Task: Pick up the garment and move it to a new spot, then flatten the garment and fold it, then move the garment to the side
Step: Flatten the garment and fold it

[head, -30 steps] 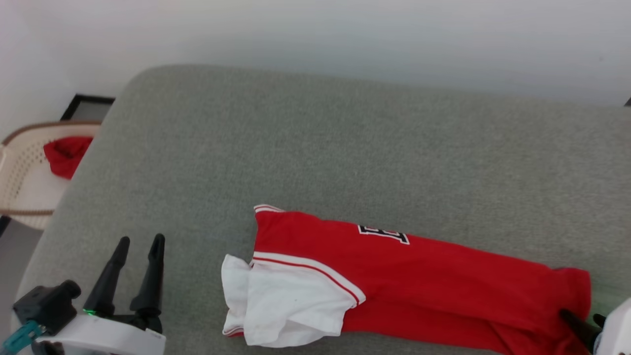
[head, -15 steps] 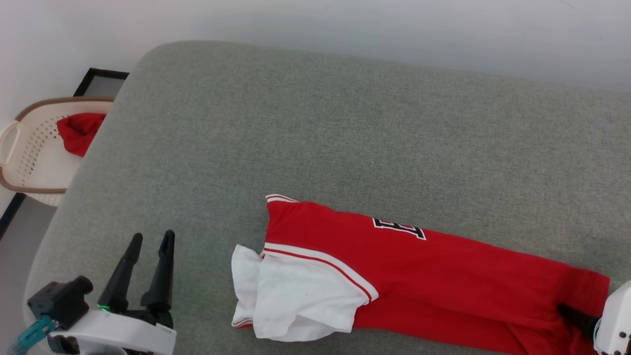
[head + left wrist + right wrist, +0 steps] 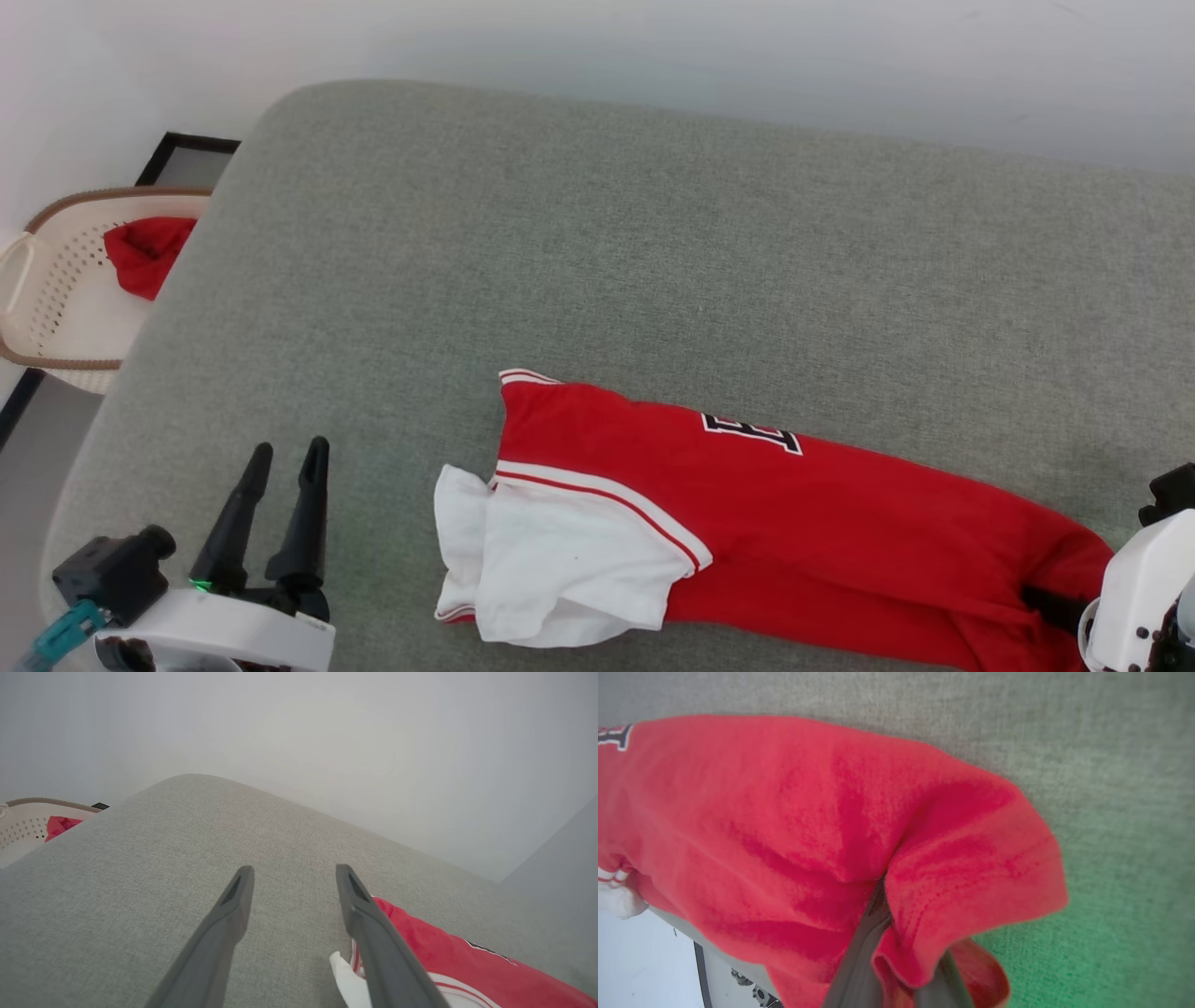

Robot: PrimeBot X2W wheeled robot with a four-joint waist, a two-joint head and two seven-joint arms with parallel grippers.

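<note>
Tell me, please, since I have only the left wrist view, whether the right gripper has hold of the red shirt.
Observer: Yes. The right gripper has its fingers shut on a bunched fold of the garment, as the right wrist view shows.
Operator: Which end of the shirt is that?
Observer: The hem end. In the head view it is the end farthest from the white sleeve.
Operator: Is my left gripper touching the shirt?
Observer: No. In the head view the left gripper stands open over the grey cushion, apart from the sleeve and to its left.
</note>
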